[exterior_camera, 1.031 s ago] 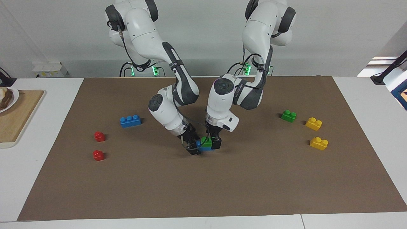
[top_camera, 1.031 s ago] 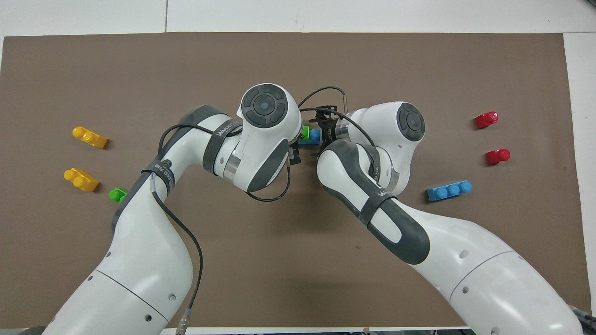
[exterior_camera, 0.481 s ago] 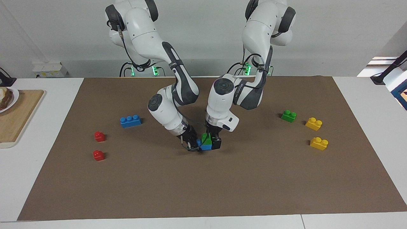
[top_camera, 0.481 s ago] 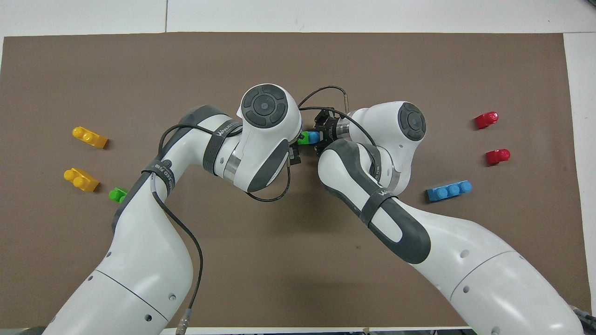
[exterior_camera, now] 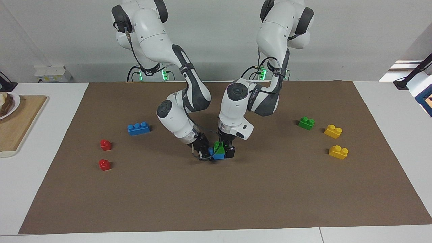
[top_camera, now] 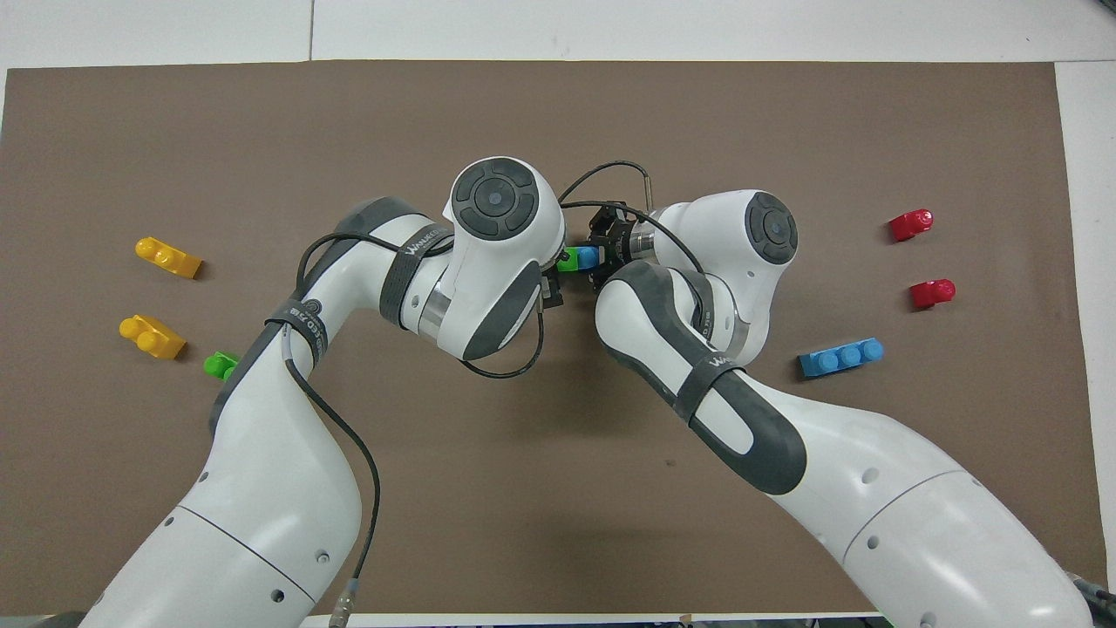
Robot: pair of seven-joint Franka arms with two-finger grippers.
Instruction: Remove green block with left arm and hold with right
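mat (exterior_camera: 303,189) w/ spare bricks spread out | my R gripper (exterior_camera: 203,152) clamps blue brick (exterior_camera: 217,156) mid-mat, steadying base | my L gripper (exterior_camera: 225,148) closing on green block (exterior_camera: 219,148) stacked on blue, set to pull it off | not yet apart, I judge

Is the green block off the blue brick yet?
Not yet: the green block sits on the blue brick, the left tool closing on green, the right tool gripping blue.
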